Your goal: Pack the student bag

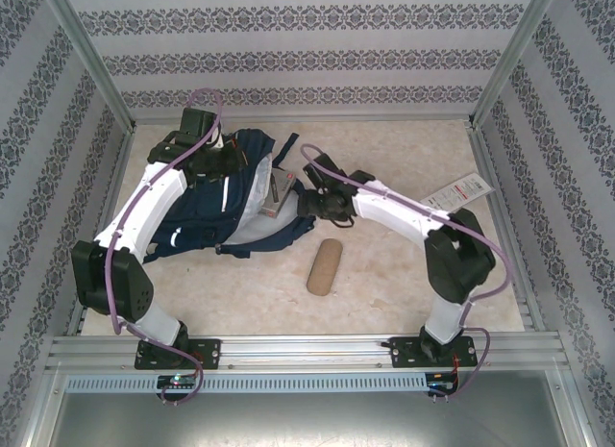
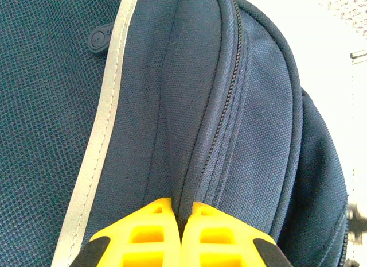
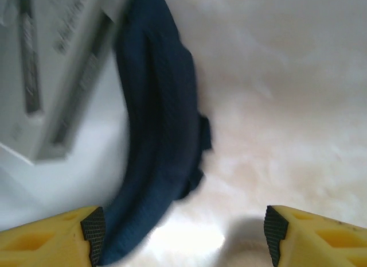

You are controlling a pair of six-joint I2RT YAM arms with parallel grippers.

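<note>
- Top view: the student bag (image 1: 197, 221) lies on the table (image 1: 404, 274) left of centre, with its mouth facing 3 o'clock.
- The left gripper (image 1: 223, 166) comes down on the bag's upper edge at about 12 o'clock of the bag.
- A grey book (image 1: 279, 190) sits in the bag's mouth. The right gripper (image 1: 303, 202) is just beside it, so the bag's opening lies at 9 o'clock from that pincer.
- A tan oblong pouch (image 1: 324, 266) lies loose at 6 o'clock from the right gripper. Its long axis runs roughly 12 to 6, leaning slightly towards 1. A white card with a red stripe (image 1: 459, 190) rests well apart at 3 o'clock. The right arm is the nearer one for both.
- Left wrist view: the left gripper (image 2: 180, 235) is pinched tight on a fold of the student bag (image 2: 264, 140) just beside the zipper (image 2: 225, 106). A pale reflective stripe (image 2: 106, 140) runs at 10 o'clock.
- Right wrist view: the right gripper (image 3: 180, 232) stands wide with nothing between its fingers. The student bag (image 3: 160, 129) rim curves at 11 o'clock, the grey book (image 3: 51, 72) lies beyond it at 10 o'clock, and the bare table (image 3: 281, 95) is at 1 o'clock.
- Judgement: with the mouth held up by the left pincer, the next pick probably falls to the right arm, closing across the pouch's short axis.
</note>
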